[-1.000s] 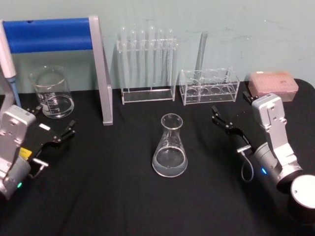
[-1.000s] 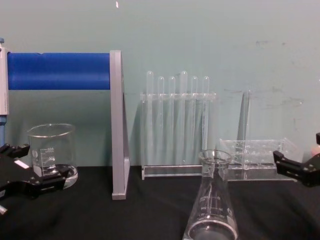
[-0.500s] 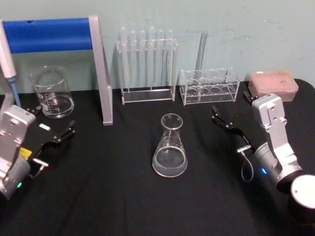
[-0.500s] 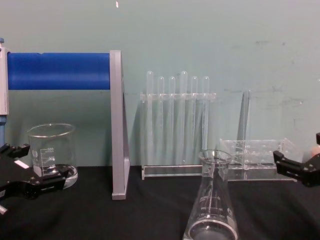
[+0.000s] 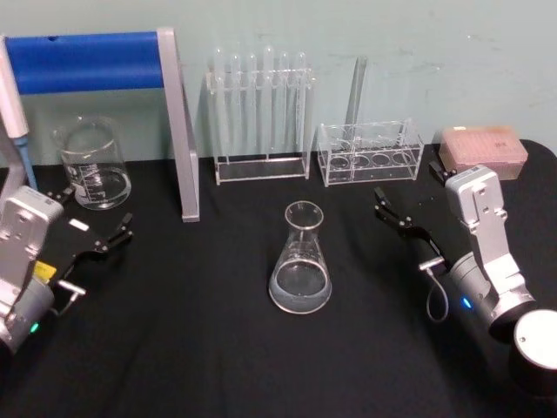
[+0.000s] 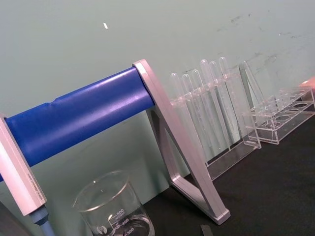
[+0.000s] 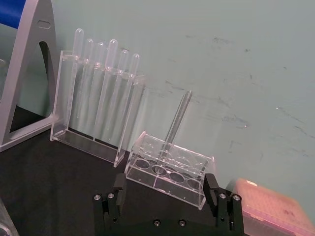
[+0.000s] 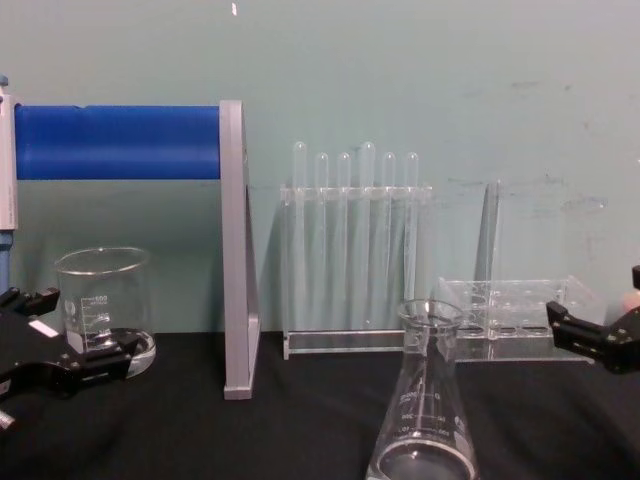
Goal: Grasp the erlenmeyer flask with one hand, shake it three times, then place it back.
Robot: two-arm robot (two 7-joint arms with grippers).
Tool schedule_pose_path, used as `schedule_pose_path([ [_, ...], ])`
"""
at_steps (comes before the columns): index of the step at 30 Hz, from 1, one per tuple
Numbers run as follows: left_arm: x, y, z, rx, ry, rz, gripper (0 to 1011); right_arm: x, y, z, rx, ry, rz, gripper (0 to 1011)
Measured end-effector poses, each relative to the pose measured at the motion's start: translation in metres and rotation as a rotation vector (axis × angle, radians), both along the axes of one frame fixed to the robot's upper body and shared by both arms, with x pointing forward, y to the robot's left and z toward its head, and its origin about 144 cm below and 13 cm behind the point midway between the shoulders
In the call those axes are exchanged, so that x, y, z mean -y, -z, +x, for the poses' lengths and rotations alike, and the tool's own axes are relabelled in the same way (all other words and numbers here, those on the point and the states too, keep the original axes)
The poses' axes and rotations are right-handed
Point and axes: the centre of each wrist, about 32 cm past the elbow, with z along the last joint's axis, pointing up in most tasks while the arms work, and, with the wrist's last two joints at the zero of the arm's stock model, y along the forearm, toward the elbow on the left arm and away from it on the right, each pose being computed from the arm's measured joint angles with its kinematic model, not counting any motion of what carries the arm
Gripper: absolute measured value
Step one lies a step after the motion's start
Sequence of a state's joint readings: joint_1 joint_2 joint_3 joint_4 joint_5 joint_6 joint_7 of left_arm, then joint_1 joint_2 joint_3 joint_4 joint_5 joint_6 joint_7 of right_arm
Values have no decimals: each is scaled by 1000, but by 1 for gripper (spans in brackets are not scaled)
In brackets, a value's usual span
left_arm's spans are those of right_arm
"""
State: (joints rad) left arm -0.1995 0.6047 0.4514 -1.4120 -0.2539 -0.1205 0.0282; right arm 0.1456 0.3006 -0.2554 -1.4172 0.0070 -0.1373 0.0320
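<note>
1. Two grippers sit on my screens, both low over the black table (image 5: 218, 348) and well apart from the erlenmeyer flask (image 5: 300, 259).
2. On my head view the flask stands upright near the table's middle, between the two arms, with nothing touching it.
3. I read the left gripper (image 5: 97, 225) as spread: its black fingers are parted with nothing between them, just in front of the glass beaker (image 5: 91, 164).
4. I see the right gripper (image 5: 407, 215) spread too, its fingers wide apart in the right wrist view and holding nothing, pointing toward the low clear tube rack (image 5: 371, 152).
5. Behind the flask, along the wall, I make out the tall test tube rack (image 5: 260, 117) with its tubes upright, and to its left the blue-barred stand (image 5: 113, 78).
6. At the far right back I note a pink tip box (image 5: 483, 150).
</note>
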Motion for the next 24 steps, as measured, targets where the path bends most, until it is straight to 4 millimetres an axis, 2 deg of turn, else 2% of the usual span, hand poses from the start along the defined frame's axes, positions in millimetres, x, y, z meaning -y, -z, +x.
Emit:
schedule_pose_path([
  [24,0,0,0,0,0,0,1001,0,0,0,0,0,0,1002],
])
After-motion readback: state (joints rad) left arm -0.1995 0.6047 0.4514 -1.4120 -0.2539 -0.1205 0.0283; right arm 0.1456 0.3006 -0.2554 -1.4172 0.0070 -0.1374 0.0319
